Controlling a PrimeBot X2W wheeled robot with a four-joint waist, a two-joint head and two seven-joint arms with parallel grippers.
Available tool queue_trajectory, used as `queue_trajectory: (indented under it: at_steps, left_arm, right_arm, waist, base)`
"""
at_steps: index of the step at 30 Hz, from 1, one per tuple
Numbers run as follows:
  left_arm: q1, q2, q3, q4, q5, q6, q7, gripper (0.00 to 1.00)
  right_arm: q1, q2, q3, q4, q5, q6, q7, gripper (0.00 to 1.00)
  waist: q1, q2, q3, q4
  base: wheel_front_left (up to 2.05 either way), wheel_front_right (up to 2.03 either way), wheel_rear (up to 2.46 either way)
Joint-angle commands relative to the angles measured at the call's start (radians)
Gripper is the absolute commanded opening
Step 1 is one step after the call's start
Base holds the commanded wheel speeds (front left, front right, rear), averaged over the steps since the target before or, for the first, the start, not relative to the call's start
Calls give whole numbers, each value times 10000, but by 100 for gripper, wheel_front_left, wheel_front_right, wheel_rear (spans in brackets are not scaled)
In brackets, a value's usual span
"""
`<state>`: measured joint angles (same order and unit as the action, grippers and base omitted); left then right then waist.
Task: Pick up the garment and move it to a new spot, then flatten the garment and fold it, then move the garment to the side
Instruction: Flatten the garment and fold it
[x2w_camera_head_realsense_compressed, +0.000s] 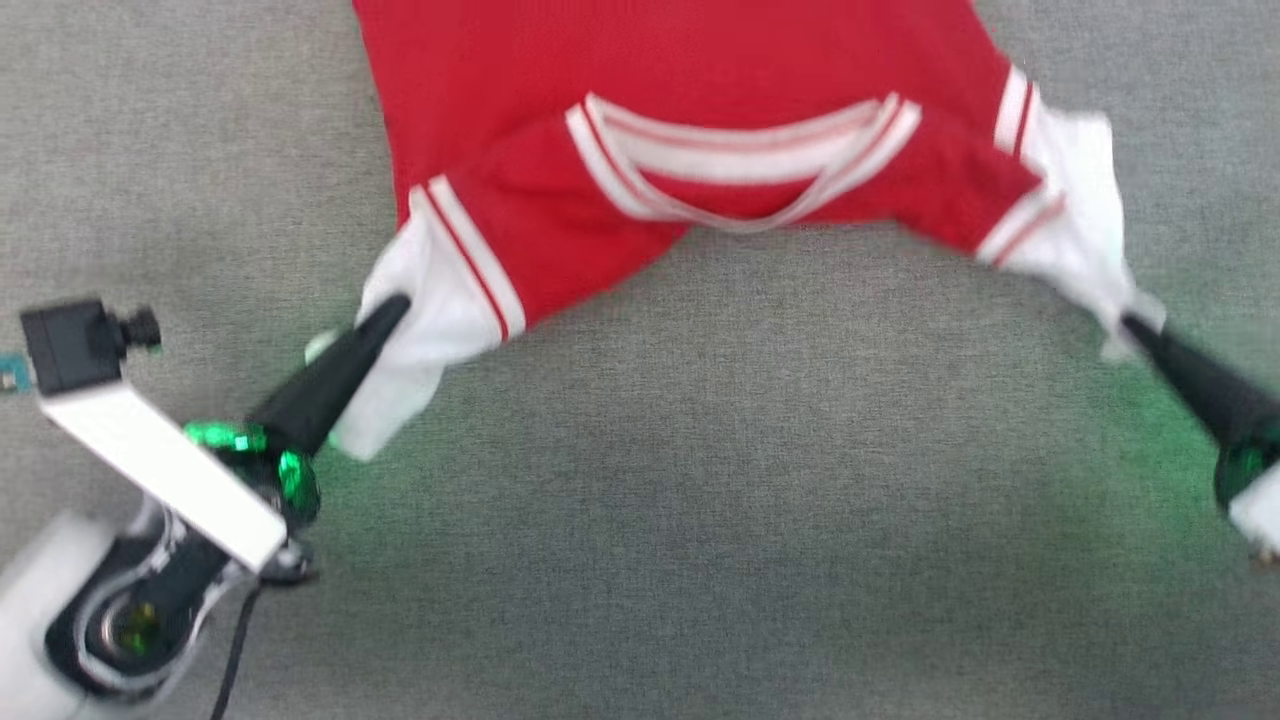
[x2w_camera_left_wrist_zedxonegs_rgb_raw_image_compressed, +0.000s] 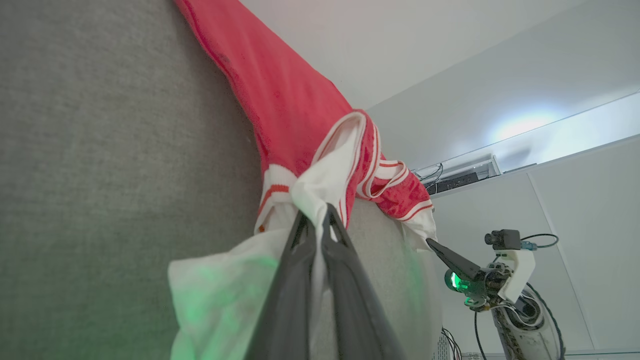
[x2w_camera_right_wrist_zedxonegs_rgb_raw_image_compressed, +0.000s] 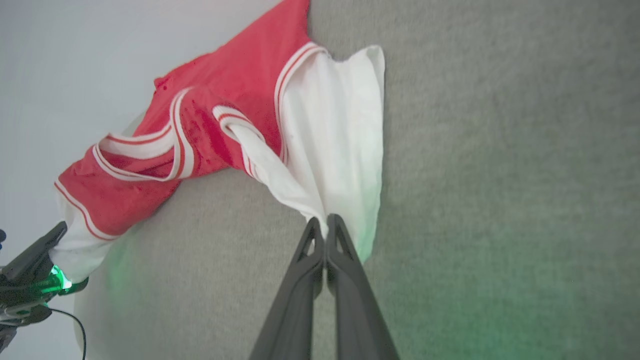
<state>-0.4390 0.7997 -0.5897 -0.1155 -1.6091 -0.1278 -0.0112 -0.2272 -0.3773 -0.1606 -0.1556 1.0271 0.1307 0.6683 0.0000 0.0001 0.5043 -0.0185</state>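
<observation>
- Nearest us in the head view, the left gripper (x2w_camera_head_realsense_compressed: 393, 306) has its two dark fingers (x2w_camera_head_realsense_compressed: 325, 385) pressed together on one white sleeve end (x2w_camera_head_realsense_compressed: 425, 335). The left wrist view shows the white cloth pinched between them.
- The right gripper (x2w_camera_head_realsense_compressed: 1132, 322) is clamped the same way on the other sleeve end (x2w_camera_head_realsense_compressed: 1075, 220). The right wrist view shows a fold of cloth caught at the closed tips, which the blurred head view leaves unclear.
- A black camera (x2w_camera_head_realsense_compressed: 85, 340) on a white bracket (x2w_camera_head_realsense_compressed: 160, 470) sits on the left arm. Green light tints the cloth and the grey surface (x2w_camera_head_realsense_compressed: 700, 520).
- Between the grippers the garment (x2w_camera_head_realsense_compressed: 680, 70) is spread by its sleeves over that surface, with its striped neckline (x2w_camera_head_realsense_compressed: 745, 170) sagging toward us. We cannot tell whether the shoulders touch the surface.
- Its red body runs off the top edge of the head view, so we cannot tell what the chest carries.
- Farthest off, the left wrist view takes in pale walls (x2w_camera_left_wrist_zedxonegs_rgb_raw_image_compressed: 500, 60) and a ledge (x2w_camera_left_wrist_zedxonegs_rgb_raw_image_compressed: 462, 170) with cables (x2w_camera_left_wrist_zedxonegs_rgb_raw_image_compressed: 430, 175).
</observation>
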Motion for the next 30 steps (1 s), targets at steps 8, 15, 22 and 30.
queue_trajectory:
  at_steps: [8,15,22,30]
  left_arm:
    - [2050,897,-99,-954,701,-48,-742,0]
    - [2942,1497,-225,-1266,1168,-48,-1573,0]
    - [2923,1642,-1212,-1088,2307,-48,-1844,0]
    - [2235,1418,-2314,-601,2680,-49,-1785,0]
  right_arm:
    - [2505,797,-1164,-1581,205,2,1546,0]
    - [3575,1120,-1594,-2244,339,2,2283,0]
    - [3808,1203,-1820,-2625,-41,2,2514,0]
    - [3360,710,-746,-1905,-1340,2,2220,0]
  waist:
    - [0,-1,-218,149]
    - [0,-1,-354,186]
    - [0,-1,-399,163]
    - [0,-1,-399,171]
  base:
    - [0,0,0]
    - [0,0,0]
    - [0,0,0]
    - [0,0,0]
